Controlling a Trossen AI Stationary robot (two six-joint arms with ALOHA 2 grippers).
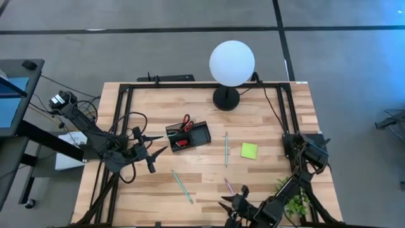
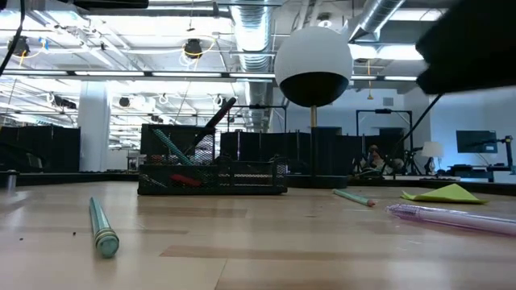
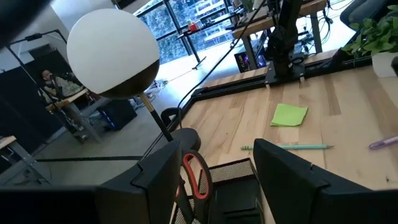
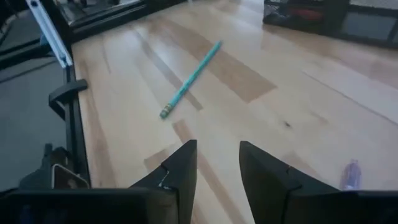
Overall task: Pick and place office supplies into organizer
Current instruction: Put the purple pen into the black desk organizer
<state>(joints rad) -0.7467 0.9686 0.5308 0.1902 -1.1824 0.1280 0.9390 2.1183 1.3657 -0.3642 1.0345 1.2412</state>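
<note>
- The organizer (image 1: 188, 135) sits near the middle of the worktop (image 1: 266, 183), in front of the white globe lamp (image 1: 231, 63). It already holds the red-handled scissors (image 1: 186, 122) and a small red item (image 1: 180, 144); in the low view a pen also leans out of it.
- Loose supplies left on the wood: a teal pen (image 1: 182, 186) on the left arm's side, a green pen (image 1: 226, 149) just beside the lime-green sticky pad (image 1: 249, 150), and a pink pen (image 1: 228, 185) near the front edge.
- The right pincer (image 1: 232, 204) hangs low over the front edge, empty, its fingers part-way apart. The pink pen lies just beside it, the teal pen farther ahead in its wrist view.
- The step in hand looks like an approach for another pick, most likely the pink pen as the nearest item.
- The next move would call for lining the fingers up across the thin barrel, coming down to the wood and closing on it.
- The left pincer (image 1: 152, 154) waits just beside the organizer, half open and empty.
- Standing there, it could crowd the right arm's path to the compartments. The green plant (image 1: 295, 204) sits close to the right arm.
</note>
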